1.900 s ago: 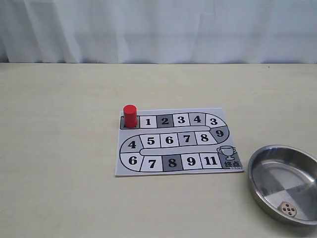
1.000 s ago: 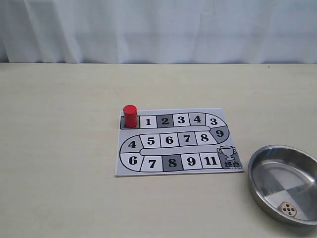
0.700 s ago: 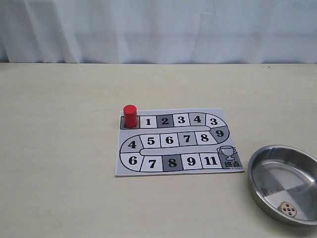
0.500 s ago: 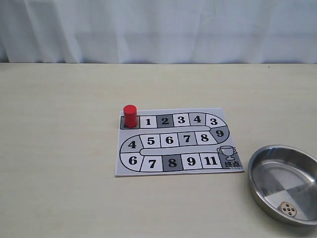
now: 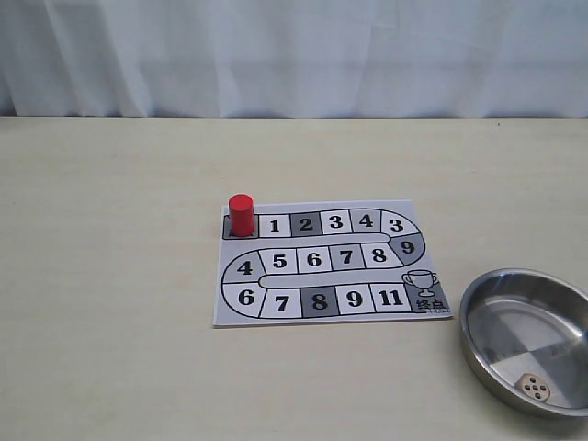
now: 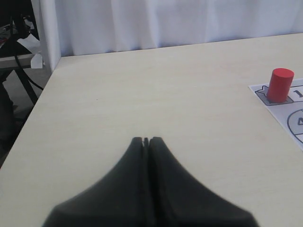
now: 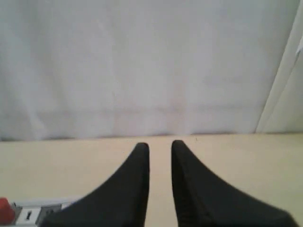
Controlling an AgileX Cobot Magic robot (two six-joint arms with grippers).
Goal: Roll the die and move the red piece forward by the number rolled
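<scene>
The red piece (image 5: pixel 242 214) stands upright on the grey start square at the top left of the numbered paper board (image 5: pixel 323 263), beside square 1. It also shows in the left wrist view (image 6: pixel 280 85) and as a red sliver in the right wrist view (image 7: pixel 4 211). The pale die (image 5: pixel 533 388) lies in the steel bowl (image 5: pixel 487 312), showing five pips. My left gripper (image 6: pixel 146 140) is shut and empty over bare table, well away from the piece. My right gripper (image 7: pixel 160 146) is open with nothing between its fingers. Neither arm appears in the exterior view.
The bowl sits at the front right, partly cut off by the frame edge. A white curtain (image 5: pixel 294 55) backs the table. The table's left edge (image 6: pixel 33 109) and dark stand legs (image 6: pixel 19 66) appear in the left wrist view.
</scene>
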